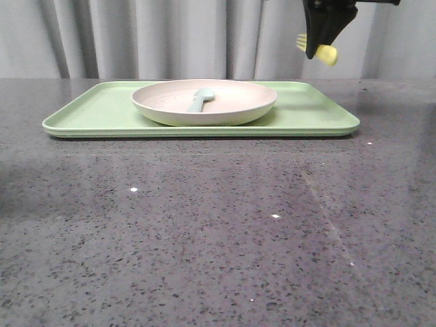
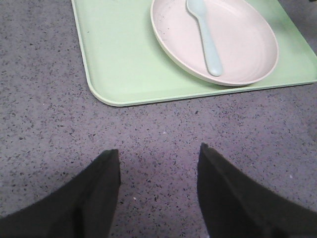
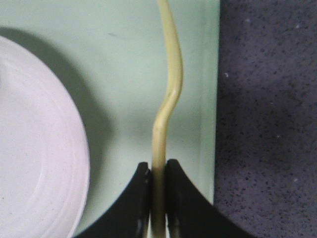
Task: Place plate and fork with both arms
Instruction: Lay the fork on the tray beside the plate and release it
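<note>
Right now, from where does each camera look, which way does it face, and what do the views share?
Front: low over the table, facing forward at the tray; right pincer holds the fork high.
Left wrist: looks down at the plate with the spoon; open left pincer.
Right wrist: looks down the fork; shut pincer.
All share tray and plate.

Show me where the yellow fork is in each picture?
Front view: the fork is high up at the top right, pinched in the right gripper, above the tray's right end.
Left wrist view: the fork is not in it; only the spoon lies in the plate.
Right wrist view: the fork runs up the middle from the fingers.
Shared landmark: the green tray.
</note>
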`<state>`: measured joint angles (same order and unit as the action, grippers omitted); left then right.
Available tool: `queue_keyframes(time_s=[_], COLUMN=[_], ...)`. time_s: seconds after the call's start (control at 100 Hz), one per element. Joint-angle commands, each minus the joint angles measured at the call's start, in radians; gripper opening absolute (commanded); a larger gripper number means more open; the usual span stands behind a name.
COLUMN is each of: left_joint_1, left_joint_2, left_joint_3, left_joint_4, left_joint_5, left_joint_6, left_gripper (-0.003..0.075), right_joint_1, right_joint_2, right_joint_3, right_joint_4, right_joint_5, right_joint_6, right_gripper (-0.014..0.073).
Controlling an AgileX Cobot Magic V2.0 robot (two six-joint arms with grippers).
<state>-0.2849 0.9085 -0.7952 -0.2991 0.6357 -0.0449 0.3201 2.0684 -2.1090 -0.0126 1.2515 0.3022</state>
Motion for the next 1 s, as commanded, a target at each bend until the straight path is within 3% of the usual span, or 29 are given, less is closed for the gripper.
queue_keyframes(time_s=[0.0, 0.3, 0.68, 0.99], left_joint_1=[-0.007, -0.007, -0.007, -0.007], left_joint_2=[-0.013, -0.013, -0.013, -0.013], left_joint_3=[-0.028, -0.028, -0.028, -0.028], left_joint_4=[-0.013, -0.013, -0.013, -0.013], left_joint_5=[-0.059, -0.059, -0.059, -0.063], left_joint_6=[-0.001, -0.001, -0.001, -0.001], left_gripper=[0.0356, 0.0356, 0.0356, 0.0356], right_joint_1=[-0.007, -0.007, -0.007, -0.007], right_joint_2=[-0.045, 0.011, 0.014, 0.012], right_joint_3=[-0.019, -0.019, -0.019, -0.019], right_joint_4=[0.013, 0.078, 0.08, 0.075], right_joint_5=[0.04, 0.049, 0.049, 0.059], right_joint_6=[-0.024, -0.047, -0.059, -0.059], right_gripper=[0.0016, 0.0035, 0.0242, 0.0241])
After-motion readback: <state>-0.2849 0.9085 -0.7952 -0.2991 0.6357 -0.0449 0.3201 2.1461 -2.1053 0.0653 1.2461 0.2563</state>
